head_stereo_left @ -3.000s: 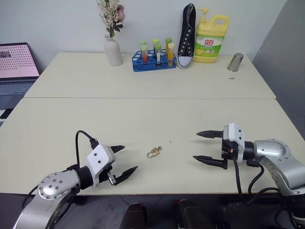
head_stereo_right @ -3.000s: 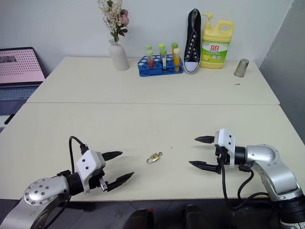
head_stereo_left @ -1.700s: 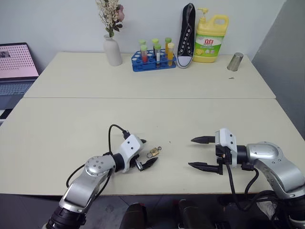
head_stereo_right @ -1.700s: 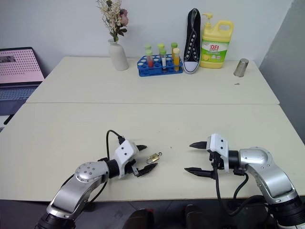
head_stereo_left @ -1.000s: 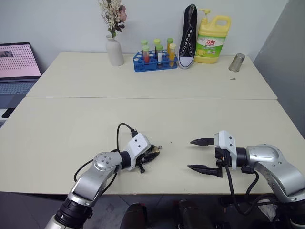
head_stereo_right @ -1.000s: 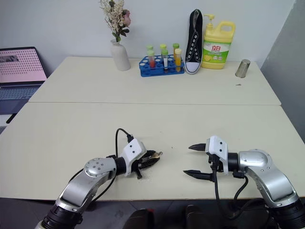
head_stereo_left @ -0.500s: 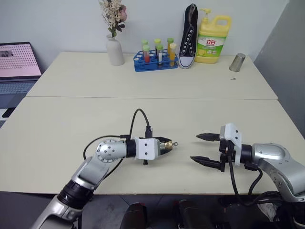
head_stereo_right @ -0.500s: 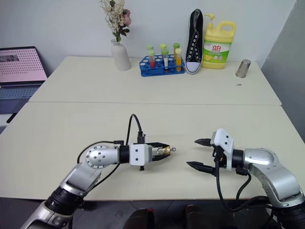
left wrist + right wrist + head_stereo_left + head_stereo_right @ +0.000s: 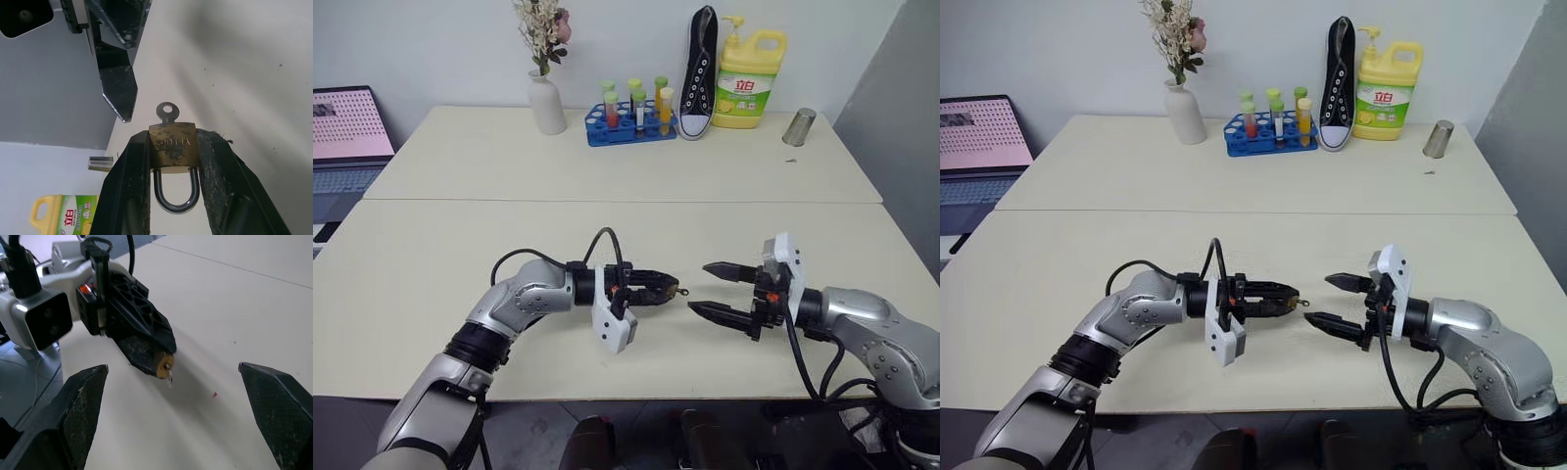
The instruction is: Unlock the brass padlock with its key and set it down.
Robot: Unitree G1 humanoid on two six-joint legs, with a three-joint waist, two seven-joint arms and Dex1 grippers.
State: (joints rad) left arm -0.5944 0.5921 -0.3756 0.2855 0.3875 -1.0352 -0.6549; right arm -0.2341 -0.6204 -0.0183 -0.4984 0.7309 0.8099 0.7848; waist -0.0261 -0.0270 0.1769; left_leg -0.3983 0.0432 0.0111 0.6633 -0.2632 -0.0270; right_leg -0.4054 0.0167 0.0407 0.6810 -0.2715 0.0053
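1. Left gripper [image 9: 658, 290] is held above the near table [image 9: 431, 284], pointing level toward the right gripper, jaws clamped on the brass padlock [image 9: 172, 147].
2. In the left wrist view the padlock sits between the two black fingers [image 9: 131, 186], gripped on its brass sides, shackle [image 9: 176, 193] pointing back toward the wrist.
3. The key [image 9: 167, 112] is in the padlock's keyway, its ring head sticking out past the fingertips toward the right gripper.
4. In the head view the key's head [image 9: 682, 290] shows as a small silvery bit at the tip of the left gripper, off the table surface.
5. Right gripper [image 9: 717, 291] faces the left one at about the same height, jaws wide apart and holding nothing.
6. Right fingertips are near the key head, not touching it; a gap is visible in both head views.
7. Right wrist view shows the padlock end [image 9: 164, 366] with the key ahead, between its two spread fingers [image 9: 80, 396].
8. Far table holds a vase with flowers [image 9: 545, 98], blue test tube rack [image 9: 628, 122], black sneaker [image 9: 698, 73], yellow detergent bottle [image 9: 747, 70] and metal cup [image 9: 797, 127].
9. Laptop [image 9: 347, 137] sits at far left.
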